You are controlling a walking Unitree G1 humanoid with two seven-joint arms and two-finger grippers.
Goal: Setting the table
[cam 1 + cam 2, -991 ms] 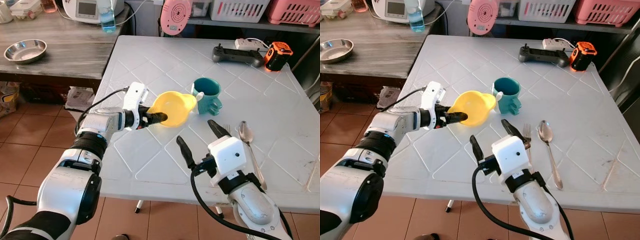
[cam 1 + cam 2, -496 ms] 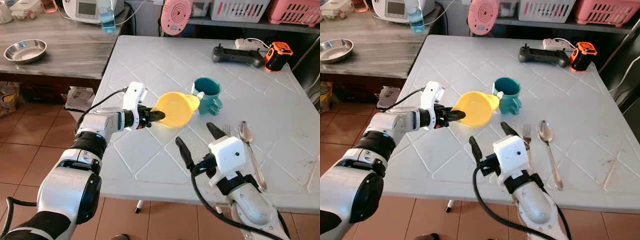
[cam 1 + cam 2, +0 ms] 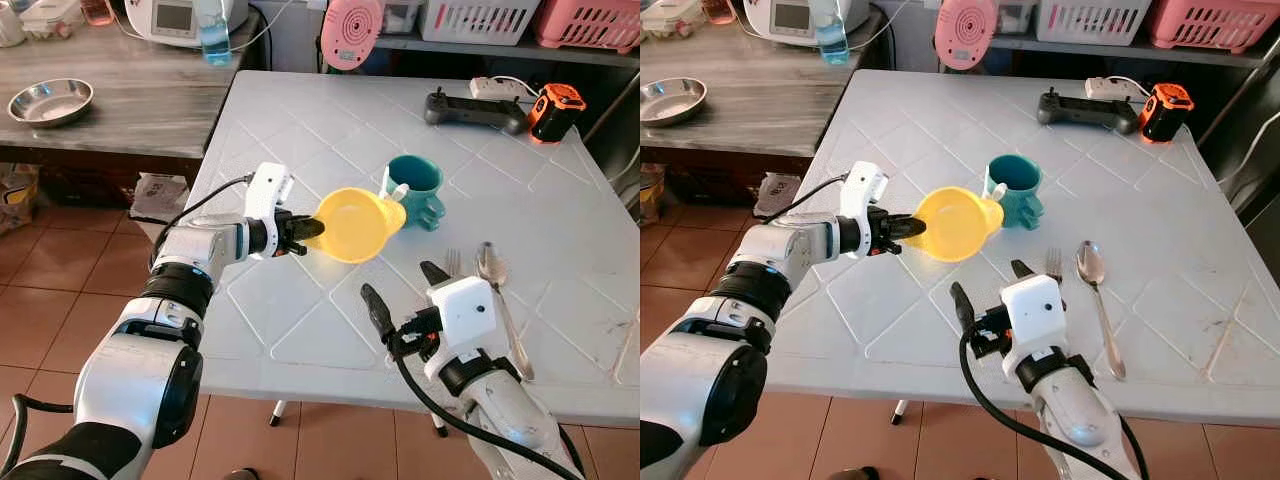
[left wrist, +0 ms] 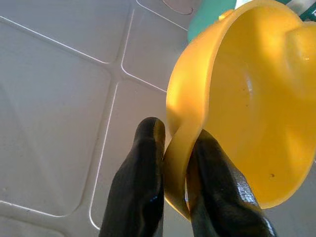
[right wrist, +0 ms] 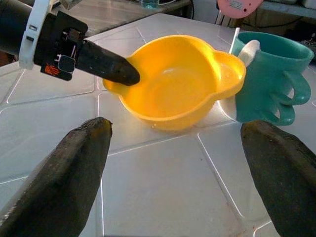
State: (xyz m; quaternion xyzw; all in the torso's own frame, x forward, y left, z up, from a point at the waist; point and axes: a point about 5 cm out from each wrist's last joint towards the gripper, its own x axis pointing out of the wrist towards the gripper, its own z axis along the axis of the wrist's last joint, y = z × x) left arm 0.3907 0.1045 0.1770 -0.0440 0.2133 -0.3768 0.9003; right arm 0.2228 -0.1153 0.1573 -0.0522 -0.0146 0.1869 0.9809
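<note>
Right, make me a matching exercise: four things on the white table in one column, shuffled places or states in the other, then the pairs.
Column one:
1. yellow bowl
2. teal mug
3. spoon
4. black controller

Column two:
A. lying flat next to the fork
B. near the table's far edge, beside the orange tape measure
C. standing just to the right of the bowl
D. rim pinched by the left gripper, tilted

Pairs: 1-D, 2-C, 3-A, 4-B
</note>
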